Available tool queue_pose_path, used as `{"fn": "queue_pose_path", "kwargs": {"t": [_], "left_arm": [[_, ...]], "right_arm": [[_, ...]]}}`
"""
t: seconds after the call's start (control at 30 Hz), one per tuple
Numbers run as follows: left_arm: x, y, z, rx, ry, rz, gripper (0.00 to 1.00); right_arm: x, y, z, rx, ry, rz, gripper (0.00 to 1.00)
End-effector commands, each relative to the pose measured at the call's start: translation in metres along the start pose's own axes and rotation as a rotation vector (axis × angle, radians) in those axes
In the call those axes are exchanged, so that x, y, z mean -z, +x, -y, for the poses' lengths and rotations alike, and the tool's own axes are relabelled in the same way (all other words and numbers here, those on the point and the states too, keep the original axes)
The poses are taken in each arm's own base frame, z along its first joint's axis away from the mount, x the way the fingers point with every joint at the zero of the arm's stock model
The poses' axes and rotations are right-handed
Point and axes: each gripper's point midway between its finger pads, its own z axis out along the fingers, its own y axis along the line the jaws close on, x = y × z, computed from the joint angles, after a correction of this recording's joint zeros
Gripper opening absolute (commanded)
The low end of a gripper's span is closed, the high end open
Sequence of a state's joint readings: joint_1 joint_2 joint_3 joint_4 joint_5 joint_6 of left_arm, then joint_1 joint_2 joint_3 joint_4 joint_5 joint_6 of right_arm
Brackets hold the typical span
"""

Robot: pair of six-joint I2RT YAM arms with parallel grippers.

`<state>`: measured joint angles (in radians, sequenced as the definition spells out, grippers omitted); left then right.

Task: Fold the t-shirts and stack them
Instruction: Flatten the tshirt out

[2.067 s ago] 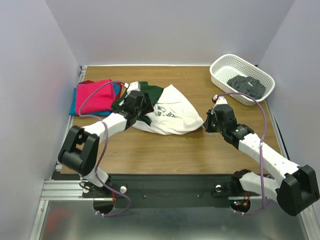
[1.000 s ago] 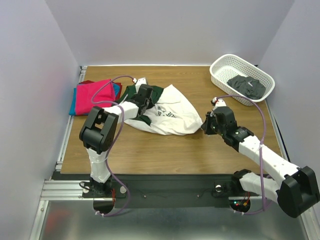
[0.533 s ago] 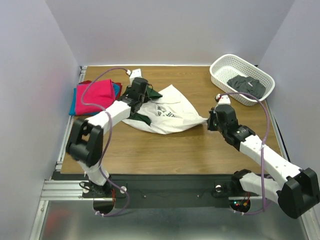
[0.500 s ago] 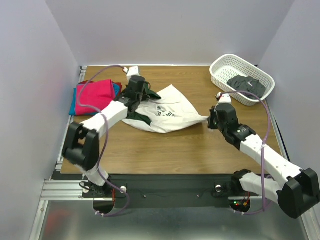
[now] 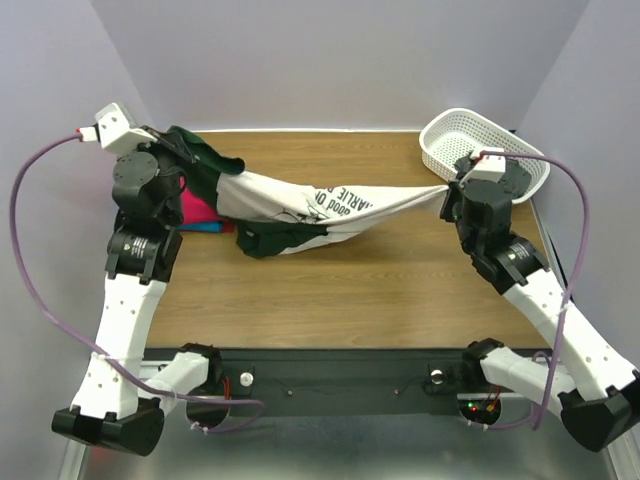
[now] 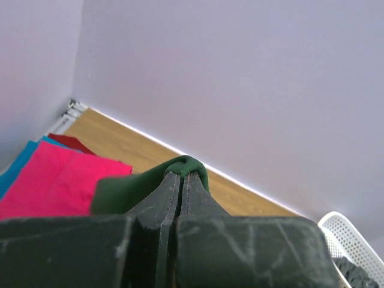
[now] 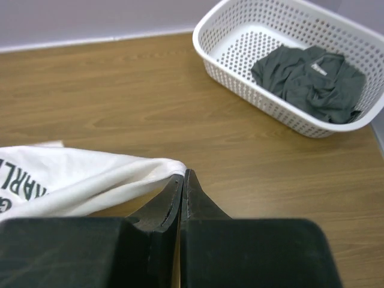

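Top external view: white shirt (image 5: 330, 205) hangs stretched above the table (image 5: 400, 290), long axis left to right, left pincer (image 5: 178, 150) pinching its green sleeve (image 6: 183, 165) over the folded stack (image 5: 198, 212), right pincer (image 5: 452, 192) pinching the white hem beside the basket (image 5: 440, 135); left arm nearer the stack.

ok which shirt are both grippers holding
The white shirt with green sleeves, stretched between left gripper and right gripper; the magenta shirt and grey shirt lie untouched.

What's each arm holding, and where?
Both hold the white t-shirt: left pincer pinches its green sleeve, right pincer a white edge at the other end.
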<state>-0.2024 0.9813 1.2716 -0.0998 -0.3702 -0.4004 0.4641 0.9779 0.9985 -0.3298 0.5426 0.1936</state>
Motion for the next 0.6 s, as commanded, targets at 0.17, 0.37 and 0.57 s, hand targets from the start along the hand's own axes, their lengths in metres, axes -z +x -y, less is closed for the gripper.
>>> {"fn": "queue_pose_path", "kwargs": {"t": [0.17, 0.37, 0.57], "left_arm": [[0.003, -0.049, 0.018, -0.002, 0.052, 0.087, 0.0], [0.005, -0.072, 0.055, 0.025, 0.193, 0.097, 0.0], [0.0, -0.033, 0.078, 0.029, 0.332, -0.04, 0.0]], "right_arm": [[0.053, -0.071, 0.048, -0.068, 0.124, 0.186, 0.01], [0.067, -0.071, 0.051, -0.101, 0.093, 0.199, 0.01], [0.034, 0.006, 0.002, -0.093, -0.088, -0.021, 0.0]]}}
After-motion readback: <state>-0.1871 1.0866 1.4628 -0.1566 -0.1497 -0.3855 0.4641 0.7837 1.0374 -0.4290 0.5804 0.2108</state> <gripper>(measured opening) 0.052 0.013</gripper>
